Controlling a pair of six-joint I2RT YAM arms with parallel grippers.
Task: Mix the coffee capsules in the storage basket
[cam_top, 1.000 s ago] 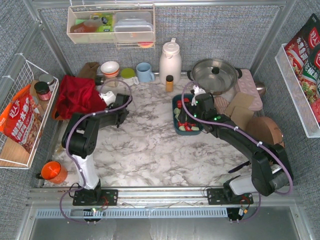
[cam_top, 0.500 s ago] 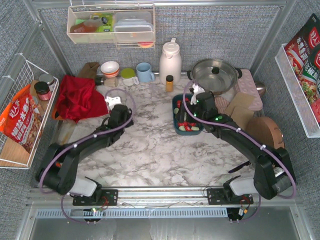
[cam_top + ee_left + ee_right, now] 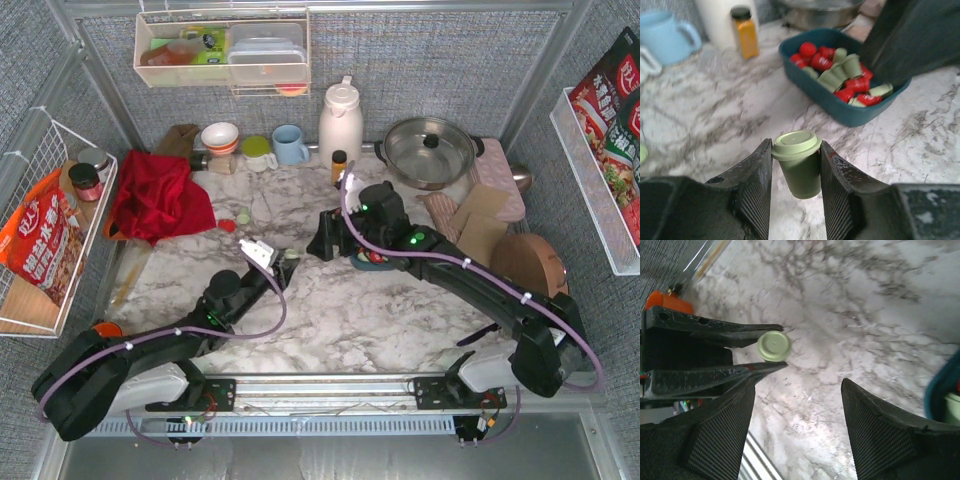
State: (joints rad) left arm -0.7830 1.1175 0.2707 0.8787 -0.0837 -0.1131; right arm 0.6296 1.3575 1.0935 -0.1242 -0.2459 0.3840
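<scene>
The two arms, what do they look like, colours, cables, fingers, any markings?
Both the left arm and right arm are black jointed links with white base housings and small green lights. A lavender cable runs along each. The left fingers are black with ribbed inner faces; the right fingers are black with a fine grid texture. No lettering shows.

You see left gripper (image 3: 782,346) at frame left, pinching mint capsule (image 3: 774,346). Your right gripper (image 3: 798,385) spread wide along bottom, over marble (image 3: 850,315). Teal basket (image 3: 940,390) rim at right edge.
</scene>
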